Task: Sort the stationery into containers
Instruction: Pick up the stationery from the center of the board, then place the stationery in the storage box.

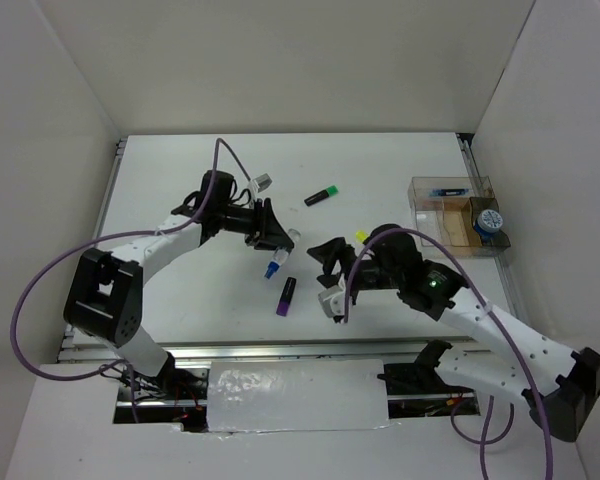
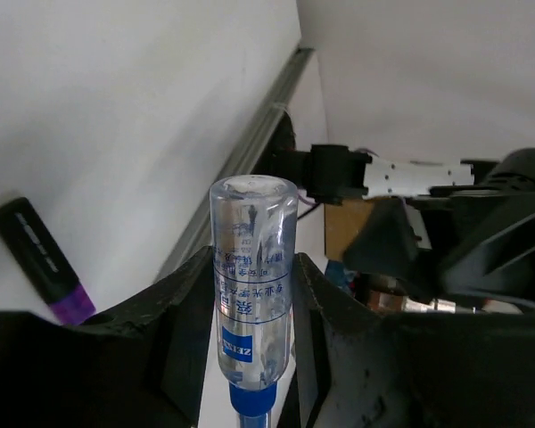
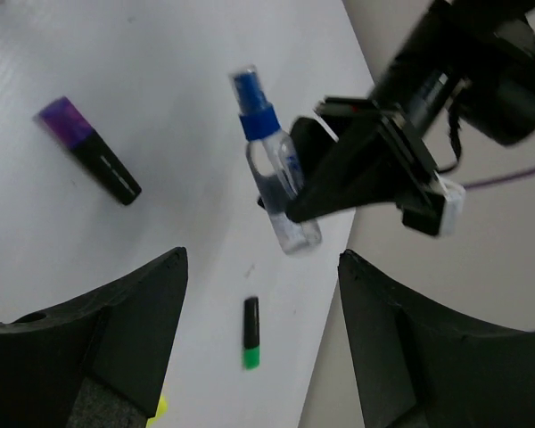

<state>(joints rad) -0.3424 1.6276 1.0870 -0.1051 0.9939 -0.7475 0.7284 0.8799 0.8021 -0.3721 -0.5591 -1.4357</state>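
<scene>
My left gripper (image 1: pixel 269 236) is shut on a clear tube with a blue cap (image 1: pixel 277 258). The left wrist view shows its jaws pressed on both sides of the tube (image 2: pixel 252 294). The tube also shows in the right wrist view (image 3: pixel 281 192), tilted, cap end toward the near table. My right gripper (image 1: pixel 330 275) is open and empty just right of it, its jaws wide apart (image 3: pixel 263 259). A purple-ended highlighter (image 1: pixel 286 296) lies in front of the tube. A green-ended highlighter (image 1: pixel 322 196) lies behind. A yellow-ended highlighter (image 1: pixel 361 237) peeks out beside my right wrist.
A clear box with a brownish base (image 1: pixel 432 213) stands at the right. It holds a blue pen (image 1: pixel 448 191), and a blue-white tape roll (image 1: pixel 491 221) sits at its right end. White walls close the back and sides. A metal rail runs along the table's left edge.
</scene>
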